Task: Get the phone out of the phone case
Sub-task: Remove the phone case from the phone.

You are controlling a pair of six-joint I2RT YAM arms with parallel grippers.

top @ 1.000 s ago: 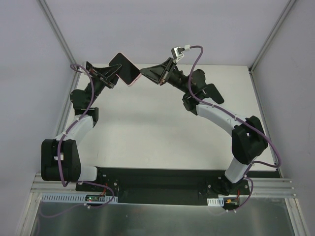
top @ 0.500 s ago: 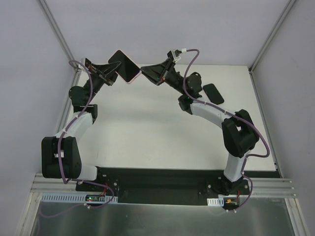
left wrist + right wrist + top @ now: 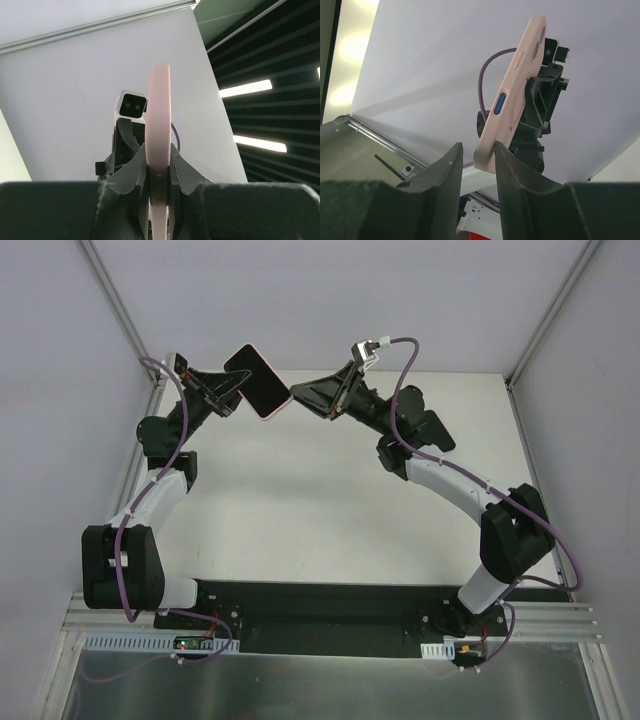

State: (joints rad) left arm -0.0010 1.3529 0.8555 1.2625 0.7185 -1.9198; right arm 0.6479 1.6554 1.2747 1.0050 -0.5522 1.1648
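Over a white desk [image 3: 300, 500] ringed by pale walls, finds the left claw [image 3: 158, 172] clamped on the salmon-pink phone case [image 3: 158, 115], raised clear of the desk just left of centre. Shows the black phone [image 3: 262, 383] seated in it, dark face tilted upward. Catches the right claw [image 3: 477, 147] with fingers parted, tips just at the case's lower corner.

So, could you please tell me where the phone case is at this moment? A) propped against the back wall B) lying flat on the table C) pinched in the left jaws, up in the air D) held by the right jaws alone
C: the left wrist view shows the case edge-on, pinched between the left jaws, and the top view shows it raised above the table.
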